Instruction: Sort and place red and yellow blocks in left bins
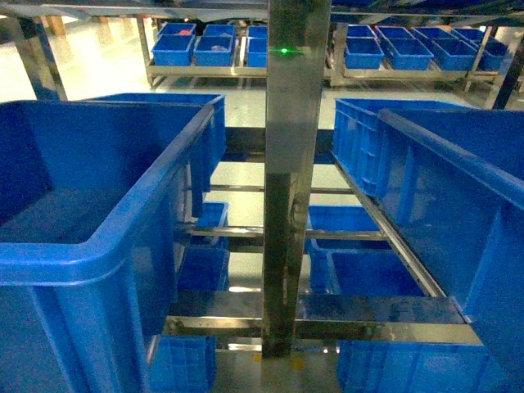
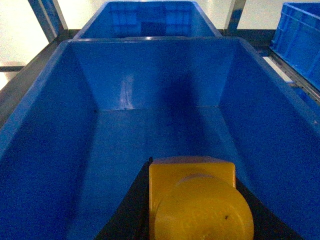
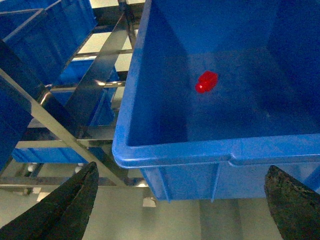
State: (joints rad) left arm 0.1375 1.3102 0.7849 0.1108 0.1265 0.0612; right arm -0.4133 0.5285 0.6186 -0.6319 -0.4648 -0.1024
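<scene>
Looking ahead from the head view, we are seeing neither arm, only a big blue crate (image 1: 98,246) on the left, another crate (image 1: 458,188) on the right, and a steel post (image 1: 286,205) standing between them. Turning to the left wrist view, we are gripping a yellow block (image 2: 195,200) between our left fingers (image 2: 127,210), closed against its sides, and it is hanging over the floor of the left crate (image 2: 45,150), well ahead of which a second crate (image 2: 150,20) is sitting. In the right wrist view, our right fingers (image 3: 70,200) are spread wide and holding nothing, just short of a crate rim (image 3: 215,150); beyond them a red block (image 3: 206,81) is lying on that crate's floor.
</scene>
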